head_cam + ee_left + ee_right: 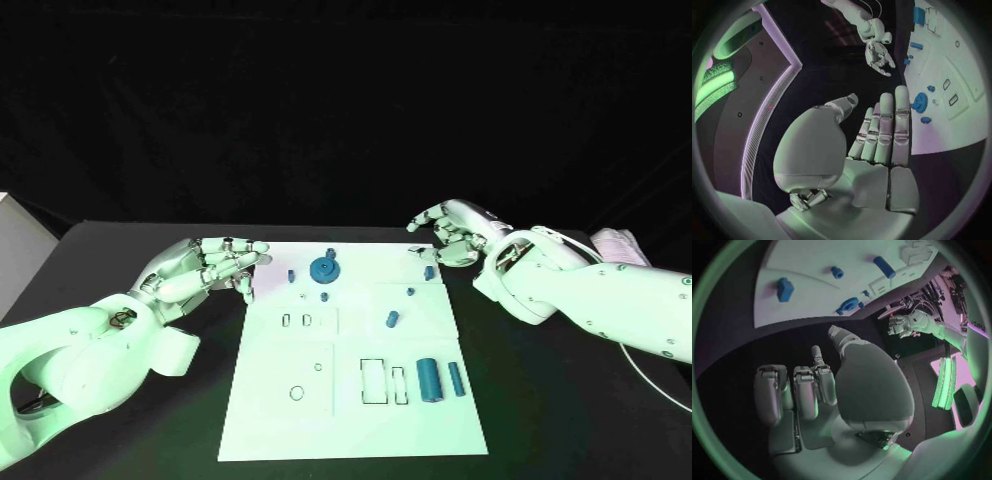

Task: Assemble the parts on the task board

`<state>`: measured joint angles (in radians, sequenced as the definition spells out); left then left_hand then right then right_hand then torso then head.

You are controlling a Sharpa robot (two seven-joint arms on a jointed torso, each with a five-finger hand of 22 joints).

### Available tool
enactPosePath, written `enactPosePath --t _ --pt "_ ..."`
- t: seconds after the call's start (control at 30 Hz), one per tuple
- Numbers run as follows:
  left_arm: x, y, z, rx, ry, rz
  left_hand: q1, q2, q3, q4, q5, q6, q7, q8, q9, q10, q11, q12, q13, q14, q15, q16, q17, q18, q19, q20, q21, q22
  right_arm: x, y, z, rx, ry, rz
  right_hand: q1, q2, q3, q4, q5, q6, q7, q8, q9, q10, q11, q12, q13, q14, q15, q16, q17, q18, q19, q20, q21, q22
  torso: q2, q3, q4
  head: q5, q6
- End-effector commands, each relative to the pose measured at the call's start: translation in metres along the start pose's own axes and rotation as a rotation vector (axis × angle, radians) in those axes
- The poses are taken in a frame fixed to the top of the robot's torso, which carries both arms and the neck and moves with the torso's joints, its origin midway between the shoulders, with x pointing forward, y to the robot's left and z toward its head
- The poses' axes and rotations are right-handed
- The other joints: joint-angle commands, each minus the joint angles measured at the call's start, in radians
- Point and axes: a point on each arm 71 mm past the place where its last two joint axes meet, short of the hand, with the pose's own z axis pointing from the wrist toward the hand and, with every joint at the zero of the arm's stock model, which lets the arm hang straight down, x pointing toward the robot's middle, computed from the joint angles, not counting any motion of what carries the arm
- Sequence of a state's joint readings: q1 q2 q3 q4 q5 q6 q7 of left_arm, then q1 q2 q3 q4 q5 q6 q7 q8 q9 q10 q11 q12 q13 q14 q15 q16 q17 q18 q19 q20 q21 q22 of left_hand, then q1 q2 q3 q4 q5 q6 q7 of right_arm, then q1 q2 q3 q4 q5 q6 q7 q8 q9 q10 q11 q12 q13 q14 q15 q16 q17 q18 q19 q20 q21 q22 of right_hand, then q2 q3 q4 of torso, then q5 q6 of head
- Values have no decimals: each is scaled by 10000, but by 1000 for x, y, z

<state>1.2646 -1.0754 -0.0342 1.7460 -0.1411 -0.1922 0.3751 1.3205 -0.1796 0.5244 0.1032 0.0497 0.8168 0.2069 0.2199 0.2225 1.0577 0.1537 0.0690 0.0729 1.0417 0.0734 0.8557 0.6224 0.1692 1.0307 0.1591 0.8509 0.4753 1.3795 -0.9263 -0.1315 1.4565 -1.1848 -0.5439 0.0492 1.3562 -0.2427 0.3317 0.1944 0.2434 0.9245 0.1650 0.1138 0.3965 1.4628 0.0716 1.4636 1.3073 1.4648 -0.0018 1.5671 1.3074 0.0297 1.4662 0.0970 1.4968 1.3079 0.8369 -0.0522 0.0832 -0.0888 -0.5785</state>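
Head view: white task board [346,400] flat in the middle of the black table [130,250], long way running near to far. Left hand [214,262] by the far left corner of the board, fingers loosely bent, holding nothing. Right hand [450,232] past the far right corner, fingers curled in, nothing seen inside.

Looks like an early step, with no part picked up yet. Round blue gear [327,270] on the far part of the board, just right of the left hand. Big blue cylinder [430,377] and thin blue peg [456,379] lying side by side on the near right, both pointing near to far. Small blue peg [392,319] in the middle, tipped a little off that line.

Next, probably: reach down to one part, pinch it across its thin side, then line it up with its slot.
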Motion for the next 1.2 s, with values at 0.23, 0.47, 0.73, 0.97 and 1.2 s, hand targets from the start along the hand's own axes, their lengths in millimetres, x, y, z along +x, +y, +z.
enactPosePath --t 0.23,0.47,0.73,0.97,1.2 --pt "1 0 3 108 235 -24 28 74 14 -62 -5 -58 113 -42 14 -52 -18 -15 9 -92 1 30 -11 140 -72 30 42 14 -9 -41 -18 74 829 804 321 -82 -114 -190 -166 -186 -3 -90 -53 -73 89 -120 1529 1060 67 37 2634 -51 604 92 -72 1802 -20 148 -58 18 -12" --pt "-2 1 4 102 203 33 28 74 14 -62 -5 -58 113 -42 14 -52 -18 -15 9 -92 1 30 -11 140 -72 30 42 14 -5 -54 -26 321 1115 632 379 -88 -170 -215 -123 -224 5 -108 -67 -78 97 -123 1529 1060 74 37 2634 -52 606 99 -69 1808 -5 198 -33 -20 -80" --pt "-4 2 5 97 183 70 28 74 14 -62 -5 -58 113 -42 14 -52 -18 -15 9 -92 1 30 -11 140 -72 30 42 14 11 -62 -28 683 1390 648 385 -43 -223 -190 27 -189 8 -85 -69 -22 100 -68 1579 1060 79 37 2634 -65 631 104 -30 1851 7 189 -47 -10 -131" --pt "-4 2 5 87 203 79 28 74 14 -62 -5 -58 113 -42 14 -52 -18 -15 9 -92 1 30 -11 140 -72 30 42 14 26 -61 -27 871 1610 895 335 -29 -287 -139 132 -147 3 -59 -69 24 97 -23 1619 1060 79 37 2634 -79 659 105 16 1899 -4 177 -21 -6 -199" --pt "-5 2 4 73 177 94 28 74 14 -62 -5 -58 113 -42 14 -52 -18 -15 9 -92 1 30 -11 140 -72 30 42 14 31 -58 -26 871 1663 970 324 -3 -295 -117 170 -98 -6 -30 -62 48 89 1 1639 1060 74 37 2634 -83 669 104 33 1916 -16 170 -43 -7 -230"
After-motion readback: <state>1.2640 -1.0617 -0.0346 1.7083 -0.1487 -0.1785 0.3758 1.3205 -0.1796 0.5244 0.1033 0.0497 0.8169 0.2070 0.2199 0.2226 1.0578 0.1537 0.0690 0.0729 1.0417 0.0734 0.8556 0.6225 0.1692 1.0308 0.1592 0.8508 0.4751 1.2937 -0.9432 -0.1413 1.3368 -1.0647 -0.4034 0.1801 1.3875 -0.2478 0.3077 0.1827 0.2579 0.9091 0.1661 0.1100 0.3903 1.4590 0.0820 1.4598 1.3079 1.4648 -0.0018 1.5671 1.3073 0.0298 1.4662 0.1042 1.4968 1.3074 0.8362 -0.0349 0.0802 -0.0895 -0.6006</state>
